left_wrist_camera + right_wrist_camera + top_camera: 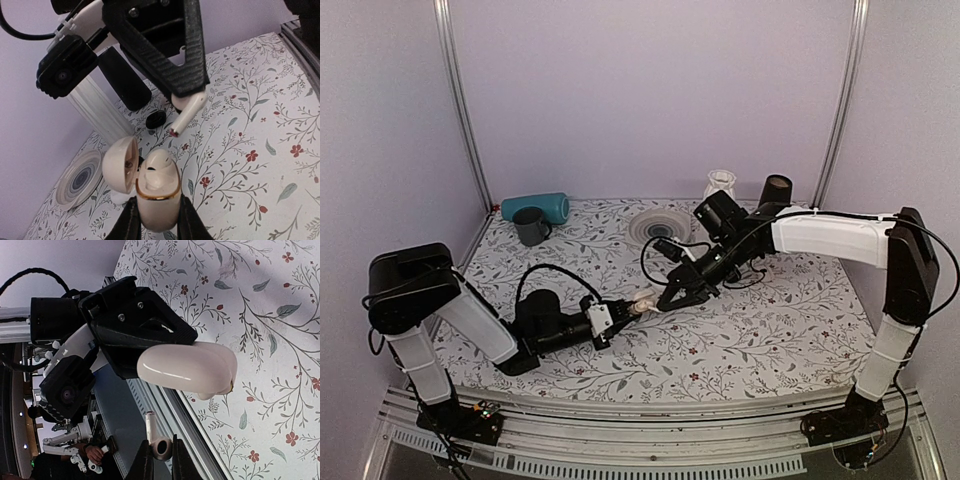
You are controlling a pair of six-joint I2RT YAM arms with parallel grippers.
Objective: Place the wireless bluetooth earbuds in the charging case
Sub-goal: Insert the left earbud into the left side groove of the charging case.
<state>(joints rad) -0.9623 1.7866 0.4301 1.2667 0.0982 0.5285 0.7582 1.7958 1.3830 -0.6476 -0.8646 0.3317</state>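
Note:
My left gripper [156, 220] is shut on the white charging case [158, 192], held upright with its lid [119, 164] flipped open to the left. One white earbud [156, 165] sits in a well of the case. My right gripper [159, 460] is shut on the second earbud [156, 437], stem pointing away from the fingers. In the left wrist view this earbud [188, 111] hangs just above and behind the open case, a short gap apart. In the top view the two grippers meet at mid-table, the case [642, 300] between them. The case [187, 367] also shows in the right wrist view.
At the back stand a dark mug [531, 226], a teal cylinder [537, 207] lying down, a patterned plate [658, 225], a white vase [719, 184] and a black cylinder [775, 190]. A small black pod [155, 119] lies on the floral cloth behind the case.

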